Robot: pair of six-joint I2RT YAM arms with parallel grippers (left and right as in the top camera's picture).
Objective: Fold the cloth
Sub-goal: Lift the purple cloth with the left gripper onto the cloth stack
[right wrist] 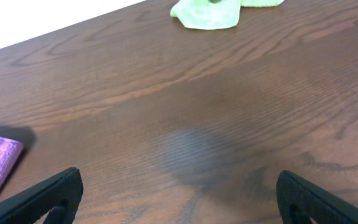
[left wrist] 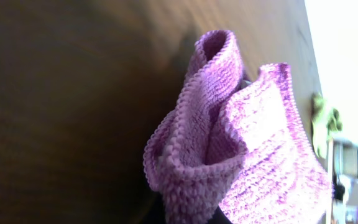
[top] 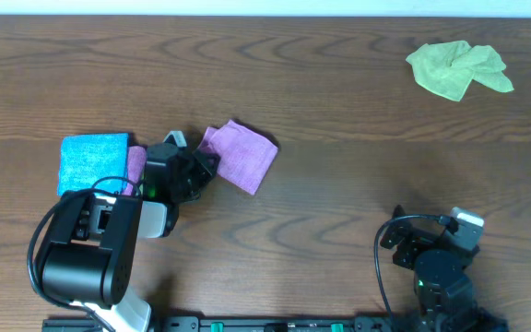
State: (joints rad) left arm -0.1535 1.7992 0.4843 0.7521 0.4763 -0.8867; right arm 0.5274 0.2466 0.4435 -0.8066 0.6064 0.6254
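The left gripper (top: 203,168) is pinched tight on the cloth (top: 242,155), its jaws closed over a bunched edge. In the left wrist view that edge rises straight from the fingers as a doubled loop of purple pile, with a flatter flap beside it. The grip sits just to the right of the blue cloth (top: 93,161), and the cloth spreads further right from there as a tilted, roughly square patch on the table (top: 339,184). A narrow purple strip also touches the blue cloth's right edge, half hidden under the arm; I cannot tell whether it is part of the same cloth. The right gripper (right wrist: 179,186) stands wide open with nothing between its 2 fingers, parked low over bare wood well apart from the blue cloth, on the far right near the table's front edge. The green cloth (top: 459,69) lies crumpled at the far back right, the thing farthest from the blue cloth. As I judge it, the fold is only at its start: 1 edge is gathered and gripped, but no layer lies neatly over another. What remains is to carry that edge across, set it down square on the opposite side and let go.
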